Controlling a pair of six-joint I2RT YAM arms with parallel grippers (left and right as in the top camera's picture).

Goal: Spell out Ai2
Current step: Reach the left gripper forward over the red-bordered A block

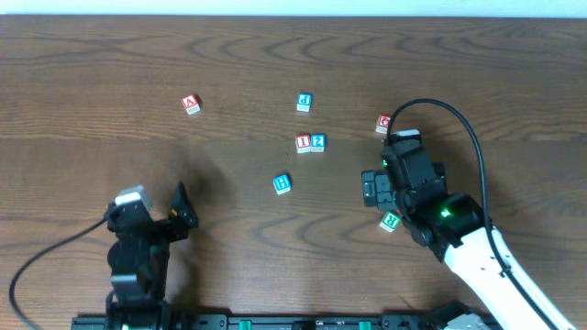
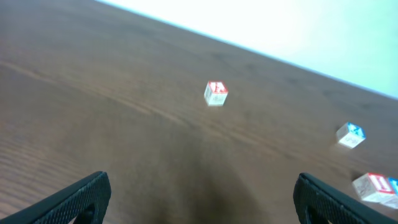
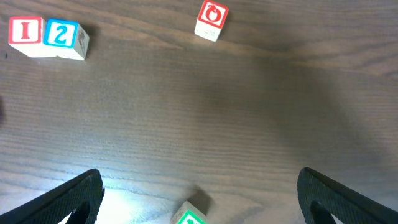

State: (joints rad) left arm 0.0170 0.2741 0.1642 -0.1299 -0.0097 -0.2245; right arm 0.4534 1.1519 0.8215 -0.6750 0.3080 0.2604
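1. Seven light-wood cubes: the A cube (image 1: 191, 104), red-lettered, sits alone at left (well apart from the others).
2. The I cube (image 1: 303, 143), red, and the 2 cube (image 1: 317, 142), blue, touch near centre.
3. The left gripper (image 2: 200, 196) and right gripper (image 3: 199, 190) both have their fingers wide, holding nothing.

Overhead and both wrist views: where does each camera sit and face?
Overhead: above the table, looking straight down; left arm, right arm show.
Left wrist: low, facing across the table toward the A cube; own open jaws at bottom.
Right wrist: tilted down at the I cube and 2 cube; own open jaws below.
Both wrists see the I cube.
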